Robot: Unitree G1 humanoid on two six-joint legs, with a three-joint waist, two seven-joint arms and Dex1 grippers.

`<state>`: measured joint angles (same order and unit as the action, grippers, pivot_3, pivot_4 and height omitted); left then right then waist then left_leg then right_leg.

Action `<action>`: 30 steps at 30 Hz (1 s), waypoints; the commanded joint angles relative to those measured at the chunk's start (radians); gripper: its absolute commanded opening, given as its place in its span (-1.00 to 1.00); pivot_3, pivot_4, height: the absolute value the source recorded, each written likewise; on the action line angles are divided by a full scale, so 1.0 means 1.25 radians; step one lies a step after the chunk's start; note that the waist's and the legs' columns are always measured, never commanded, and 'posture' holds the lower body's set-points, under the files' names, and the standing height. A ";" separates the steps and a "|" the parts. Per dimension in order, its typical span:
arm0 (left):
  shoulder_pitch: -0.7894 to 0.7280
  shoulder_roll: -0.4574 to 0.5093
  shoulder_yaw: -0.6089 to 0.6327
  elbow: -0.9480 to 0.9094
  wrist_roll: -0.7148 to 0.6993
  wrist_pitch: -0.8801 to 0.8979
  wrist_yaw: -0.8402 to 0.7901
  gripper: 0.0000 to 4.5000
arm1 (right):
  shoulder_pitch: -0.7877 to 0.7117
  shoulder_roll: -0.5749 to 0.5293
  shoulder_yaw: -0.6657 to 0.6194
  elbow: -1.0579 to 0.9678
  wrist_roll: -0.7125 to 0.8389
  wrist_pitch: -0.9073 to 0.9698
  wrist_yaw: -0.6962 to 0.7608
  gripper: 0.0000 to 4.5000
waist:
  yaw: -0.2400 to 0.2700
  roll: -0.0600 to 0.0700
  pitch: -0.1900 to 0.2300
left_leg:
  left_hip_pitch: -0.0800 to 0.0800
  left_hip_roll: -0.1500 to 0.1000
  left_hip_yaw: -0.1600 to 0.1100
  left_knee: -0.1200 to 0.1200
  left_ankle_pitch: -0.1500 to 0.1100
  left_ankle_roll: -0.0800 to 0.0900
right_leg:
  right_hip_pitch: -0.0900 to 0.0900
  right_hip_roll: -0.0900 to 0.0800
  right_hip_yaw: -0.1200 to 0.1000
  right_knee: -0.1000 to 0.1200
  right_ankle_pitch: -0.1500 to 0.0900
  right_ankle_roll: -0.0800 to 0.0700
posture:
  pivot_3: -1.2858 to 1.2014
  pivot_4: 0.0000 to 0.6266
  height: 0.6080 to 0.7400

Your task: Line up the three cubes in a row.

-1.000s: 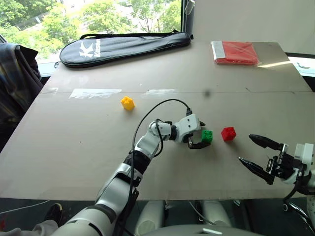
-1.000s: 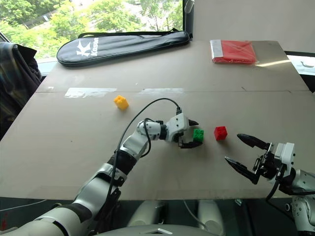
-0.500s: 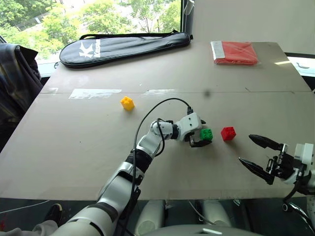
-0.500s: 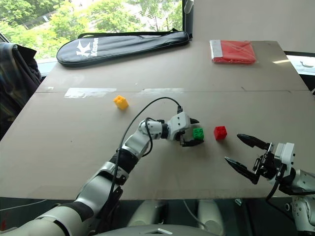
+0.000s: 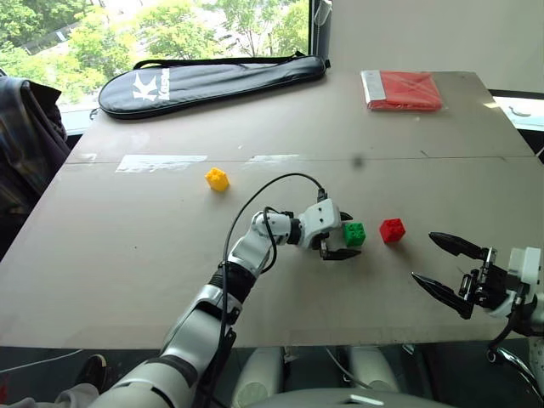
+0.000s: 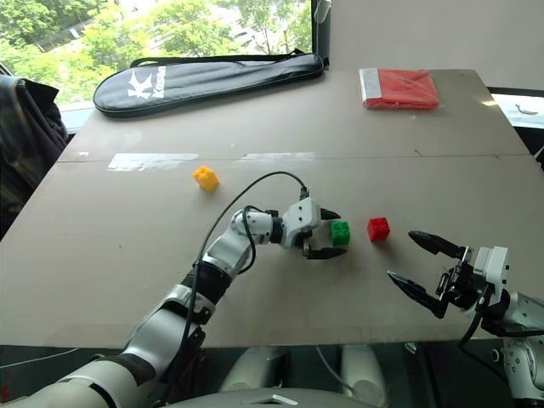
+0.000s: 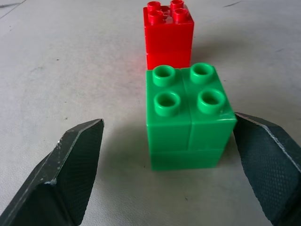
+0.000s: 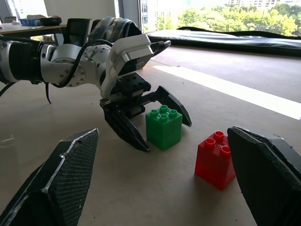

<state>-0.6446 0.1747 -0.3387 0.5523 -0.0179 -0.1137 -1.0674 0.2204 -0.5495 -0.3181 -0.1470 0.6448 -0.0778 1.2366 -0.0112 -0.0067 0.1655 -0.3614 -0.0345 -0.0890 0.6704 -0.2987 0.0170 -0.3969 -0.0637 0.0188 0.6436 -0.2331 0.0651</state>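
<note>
The green cube [image 5: 354, 233] stands on the brown table [image 5: 127, 246], between the fingers of my left gripper [image 5: 352, 235], which is open around it. In the left wrist view the green cube [image 7: 188, 117] sits nearer one finger [image 7: 263, 155], and a gap separates it from the other. The red cube [image 5: 392, 229] stands just to the right of the green one, a small gap between them. The yellow cube [image 5: 218, 178] lies apart, farther back and to the left. My right gripper [image 5: 425, 257] hovers open and empty near the front right edge, right of the red cube [image 8: 216, 160].
A long black racket bag [image 5: 212, 78] lies along the back of the table. A flat red packet [image 5: 404, 89] sits at the back right. Pale tape strips [image 5: 161, 161] cross the middle seam. Dark cloth [image 5: 25, 127] hangs beyond the left edge.
</note>
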 commanded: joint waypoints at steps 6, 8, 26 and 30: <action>0.021 0.022 0.103 -0.182 -0.162 -0.017 -0.052 0.95 | 0.000 0.000 -0.001 -0.035 0.033 0.000 0.012 1.00 | -0.001 0.000 0.000 | 0.000 0.000 0.000 0.000 0.001 -0.001 | 0.000 0.000 0.000 0.000 0.000 0.000 | 0.03 -0.52 1.00; 0.041 0.052 0.133 -0.260 -0.206 0.037 -0.054 0.95 | -0.005 0.000 0.000 -0.043 0.038 0.002 0.009 1.00 | -0.002 0.000 0.000 | 0.000 0.001 0.000 0.000 0.001 -0.001 | 0.000 0.000 0.000 0.000 0.000 0.000 | 0.03 -0.52 1.00; 0.278 0.291 0.484 -0.231 -0.175 0.057 0.297 0.95 | -0.089 0.019 0.043 -0.086 0.043 0.059 -0.087 1.00 | 0.013 0.001 0.000 | 0.000 0.001 0.000 -0.001 0.000 -0.001 | -0.001 0.000 0.000 0.000 0.000 0.000 | 0.03 -0.52 1.00; 0.227 0.288 0.463 -0.114 -0.134 0.015 0.341 0.95 | -0.094 0.020 0.044 -0.080 0.039 0.055 -0.084 1.00 | 0.019 0.001 0.000 | 0.000 0.001 0.000 0.000 0.001 -0.001 | -0.001 -0.001 0.000 0.000 0.000 0.000 | 0.03 -0.52 1.00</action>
<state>-0.3331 0.5315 0.2387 0.3933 -0.1961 -0.0576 -0.6607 0.1092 -0.5247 -0.2511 -0.2313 0.6886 0.0093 1.1278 0.0124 -0.0053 0.1650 -0.3617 -0.0336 -0.0892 0.6698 -0.2981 0.0156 -0.3983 -0.0644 0.0182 0.6432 -0.2330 0.0648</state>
